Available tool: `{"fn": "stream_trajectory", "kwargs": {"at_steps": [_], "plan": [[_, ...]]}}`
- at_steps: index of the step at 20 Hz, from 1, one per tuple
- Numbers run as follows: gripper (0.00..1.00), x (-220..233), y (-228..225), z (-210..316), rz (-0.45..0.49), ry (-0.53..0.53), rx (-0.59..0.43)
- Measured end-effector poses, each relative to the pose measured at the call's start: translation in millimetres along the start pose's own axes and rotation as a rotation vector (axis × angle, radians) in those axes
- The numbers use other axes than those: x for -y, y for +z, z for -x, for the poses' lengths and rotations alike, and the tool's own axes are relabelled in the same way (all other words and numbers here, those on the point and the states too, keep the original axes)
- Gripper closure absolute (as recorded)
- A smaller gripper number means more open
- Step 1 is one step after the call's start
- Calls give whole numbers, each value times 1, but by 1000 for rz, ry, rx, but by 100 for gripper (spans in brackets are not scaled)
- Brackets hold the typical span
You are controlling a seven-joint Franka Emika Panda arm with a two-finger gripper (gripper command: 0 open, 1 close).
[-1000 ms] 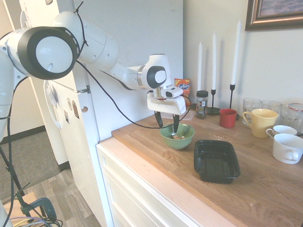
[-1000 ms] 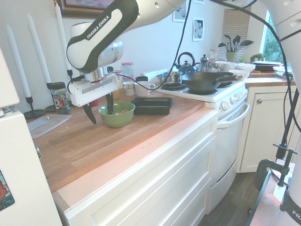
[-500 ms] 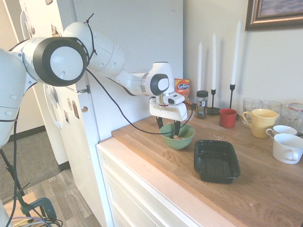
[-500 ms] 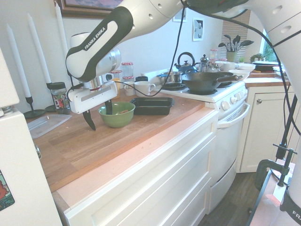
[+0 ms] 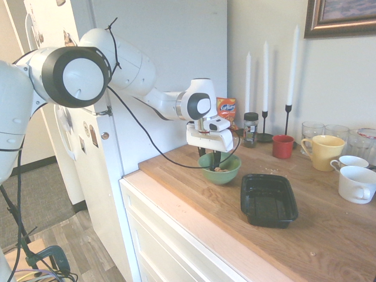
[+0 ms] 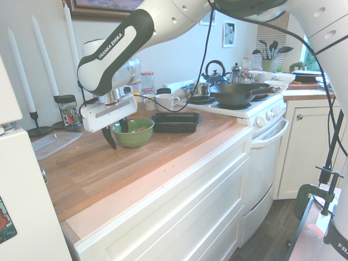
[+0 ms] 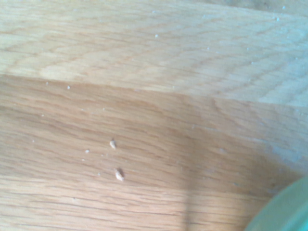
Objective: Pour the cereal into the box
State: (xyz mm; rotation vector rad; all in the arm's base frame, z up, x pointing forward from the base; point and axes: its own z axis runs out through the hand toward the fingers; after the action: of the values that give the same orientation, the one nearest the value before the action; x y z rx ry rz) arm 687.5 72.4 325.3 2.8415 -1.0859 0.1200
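Observation:
The green bowl [image 5: 228,171] [image 6: 139,136] stands on the wooden counter and holds the cereal [image 5: 221,170] [image 6: 140,129], a small heap of light brown flakes. My gripper [image 5: 210,157] [image 6: 118,135] points down at the bowl's rim on the side away from the box. One finger is inside the bowl and one outside; the jaws are narrowed but a gap still shows, so it is open. The box [image 5: 268,200] [image 6: 176,122], a shallow black tray, lies empty just beyond the bowl. The wrist view shows bare wood with crumbs and a sliver of the green bowl [image 7: 284,211].
At the wall stand an orange snack packet [image 5: 226,107], a spice jar [image 5: 251,129], tall white candles [image 5: 292,64], a red cup [image 5: 282,146], a yellow mug [image 5: 322,151], white cups [image 5: 357,183] and glasses. A clear flat container [image 6: 54,144] lies behind the gripper. A stove with a wok [image 6: 239,93] adjoins the counter.
The gripper has come down over the bowl's rim, and its fingers have drawn closer together. Bowl and tray have not moved.

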Motion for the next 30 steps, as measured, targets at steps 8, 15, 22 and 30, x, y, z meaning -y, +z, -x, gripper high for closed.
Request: {"fn": "stream_trajectory", "kwargs": {"at_steps": [8,15,22,30], "plan": [[100,-4,-10,-1,4,12,-3],[100,-8,-15,-1,-8,27,3],[100,-16,-40,1,-82,69,15],[100,-44,-78,1,-177,138,36]]}}
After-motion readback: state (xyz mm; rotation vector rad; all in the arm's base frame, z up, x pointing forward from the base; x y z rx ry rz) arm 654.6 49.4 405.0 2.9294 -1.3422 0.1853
